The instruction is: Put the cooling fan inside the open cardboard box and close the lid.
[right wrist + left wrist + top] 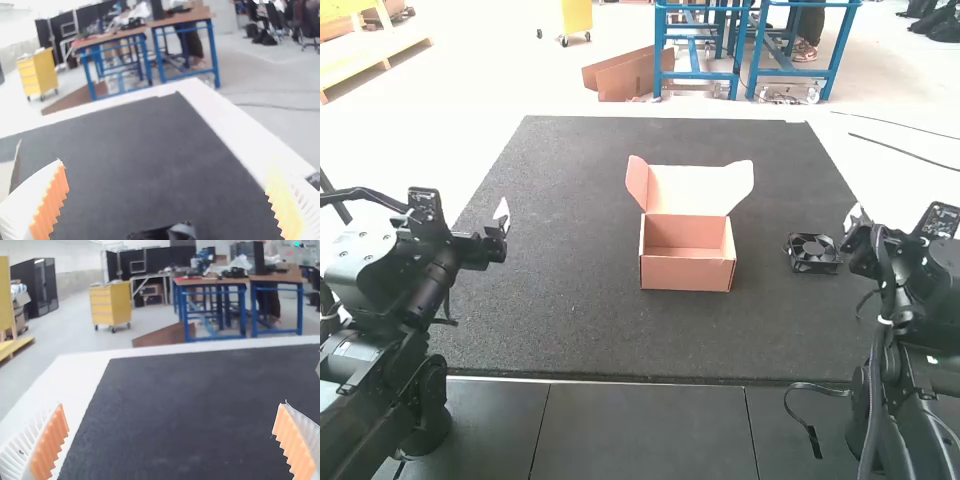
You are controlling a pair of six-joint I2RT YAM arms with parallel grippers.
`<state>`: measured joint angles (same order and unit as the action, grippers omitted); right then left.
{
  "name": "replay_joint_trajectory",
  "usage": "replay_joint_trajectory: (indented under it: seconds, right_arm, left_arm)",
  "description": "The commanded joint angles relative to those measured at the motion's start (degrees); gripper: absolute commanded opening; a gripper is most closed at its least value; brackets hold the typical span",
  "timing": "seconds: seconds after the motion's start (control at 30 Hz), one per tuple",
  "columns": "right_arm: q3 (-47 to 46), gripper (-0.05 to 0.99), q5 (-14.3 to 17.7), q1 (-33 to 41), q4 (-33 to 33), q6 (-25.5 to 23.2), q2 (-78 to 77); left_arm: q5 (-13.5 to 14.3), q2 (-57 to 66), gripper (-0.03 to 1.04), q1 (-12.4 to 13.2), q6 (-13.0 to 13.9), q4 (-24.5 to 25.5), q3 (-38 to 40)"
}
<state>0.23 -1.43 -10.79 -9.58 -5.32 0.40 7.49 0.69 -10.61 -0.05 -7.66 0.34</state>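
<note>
High view gives you the cardboard box (pixel 687 262) standing near the middle of the black mat (pixel 560 200) that covers the table (pixel 470 110). The box is open at the top, and its lid (pixel 690 187) stands raised along the far side with its small side flaps spread.

The cooling fan (pixel 814 251) lies flat on the mat to the right of the box, apart from it. It sits just beside your right gripper (pixel 857 232), which hovers at the mat's right edge. Right wrist view shows you that gripper released: its ribbed white fingers with orange pads (pixel 50 200) are spread wide with nothing held, and the fan's dark edge is just in front of them.

Your left gripper (pixel 498 232) hangs over the mat's left edge, well apart from the box. Left wrist view shows its fingers (pixel 47 440) also spread wide and holding nothing, with the mat stretching away between them.
</note>
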Motion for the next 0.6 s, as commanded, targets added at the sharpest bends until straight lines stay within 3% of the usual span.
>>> replay_joint_trajectory:
  seconds: [0.0, 0.1, 0.3, 0.57]
  right_arm:
    - [0.03, 0.91, 0.46, -0.38, -3.34, -0.48, -0.58]
    - [1.97, 0.91, -0.59, -0.29, -2.63, -0.30, -0.58]
    - [6.54, 0.91, -1.91, -0.29, -2.37, 0.05, 1.27]
    - [18.14, 0.91, -1.64, -0.55, -1.84, -0.57, 18.05]
  left_arm:
    - [-0.45, -0.69, 0.97, 0.50, -0.30, -2.10, -0.34]
    - [-0.28, -0.69, 0.97, 0.59, -0.30, -3.68, 0.28]
    - [-0.63, -0.60, 0.97, 0.24, -0.30, -1.74, 5.46]
    - [-0.81, 9.59, 0.97, -0.20, -0.30, -2.62, 12.49]
